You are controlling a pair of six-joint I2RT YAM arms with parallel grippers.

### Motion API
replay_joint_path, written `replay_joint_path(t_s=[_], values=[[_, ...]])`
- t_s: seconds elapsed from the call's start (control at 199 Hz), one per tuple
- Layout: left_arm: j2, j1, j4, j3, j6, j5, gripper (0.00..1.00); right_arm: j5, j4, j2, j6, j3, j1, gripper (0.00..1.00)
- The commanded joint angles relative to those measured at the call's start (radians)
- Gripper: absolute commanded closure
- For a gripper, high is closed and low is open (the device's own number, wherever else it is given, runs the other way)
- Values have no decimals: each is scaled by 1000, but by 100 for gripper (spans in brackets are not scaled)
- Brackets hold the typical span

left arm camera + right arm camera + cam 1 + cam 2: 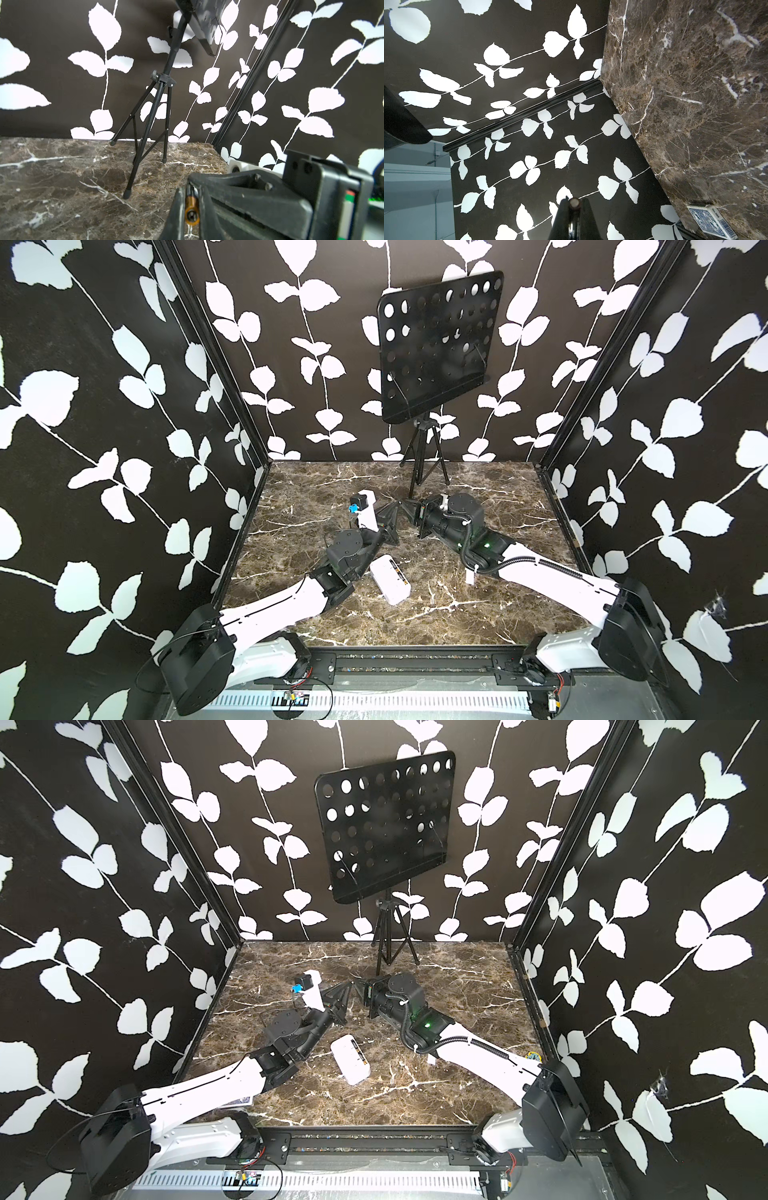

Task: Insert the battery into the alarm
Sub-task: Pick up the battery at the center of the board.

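Note:
The battery [191, 210], black with a copper end, sits between the fingers of my left gripper [191, 199], which are shut on it. My right gripper [574, 204] is also shut on the battery [574, 202], and one round end shows at its tips. In both top views the left gripper [395, 510] [348, 989] and right gripper [405, 504] [358, 983] meet tip to tip above mid-table, hiding the battery. The alarm [390, 579] [350, 1060], a white rounded block, lies flat on the marble nearer the front, apart from both grippers.
A black perforated music stand [440, 344] on a tripod [424, 466] stands at the back of the marble table [478, 614]. A blue-patterned card box [708, 223] lies near the table's edge. Leaf-patterned walls close in the left, right and back sides.

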Motion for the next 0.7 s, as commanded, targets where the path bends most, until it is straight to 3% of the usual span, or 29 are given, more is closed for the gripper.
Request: replay_joint_path(t_s=[0.0,0.065,0.136,0.191,0.271,0.316,0.387,0.532,0.628,0.693], values=[[-6,0,41,14,-25,-12,100,96,49,-29,347,15,9,100],[-12,0,24,12,-57,-37,100,101,64,-30,335,9,9,94],[-35,6,-53,9,-126,-71,100,68,10,-45,280,16,-6,57],[-70,43,-194,14,-246,-50,100,-31,-86,-62,173,30,-47,46],[-110,145,-451,43,-426,121,100,-185,-232,-76,-52,44,-107,45],[-117,224,-565,63,-447,232,100,-256,-355,-85,-186,50,-129,45],[-117,256,-786,122,-425,315,100,-308,-514,-94,-442,52,-143,44],[-4,261,-1085,239,-336,503,100,-186,-912,-82,-1043,88,-98,48],[101,256,-1131,268,-335,640,100,-117,-942,-93,-1229,-8,-53,53],[137,245,-1135,269,-342,652,100,-127,-910,-101,-1289,-85,-21,54]])
